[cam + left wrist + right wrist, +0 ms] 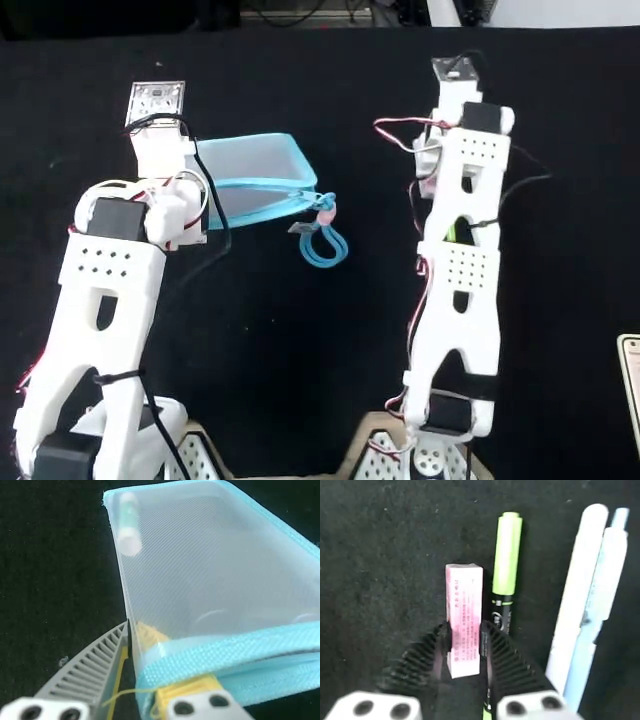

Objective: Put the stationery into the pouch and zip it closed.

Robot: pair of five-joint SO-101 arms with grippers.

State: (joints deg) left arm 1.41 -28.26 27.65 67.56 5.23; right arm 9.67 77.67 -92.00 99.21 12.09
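— How is the right gripper set?
— Its jaws stand narrow and pinch a pink eraser by its long sides, one finger on each. The eraser's far half sticks out past the fingertips.
— What lies by it?
— A green marker lies just beside the eraser and parallel to it. Past that, two pale pens lie side by side, touching. All of this is on the black table, right of its middle.
— And the left gripper?
— It is nearly closed on a corner of the pouch. The grey finger presses one face and the yellow finger, seen through the mesh, presses the other.
— How does the pouch look?
— It is flat, of translucent white mesh with a teal zip band along one edge. A white and green tube shows through the mesh in the corner beyond the gripper. The pouch lies left of the table's middle, toward the far edge, and a blue strap loop trails from its right end. Whether the zip is shut cannot be told.
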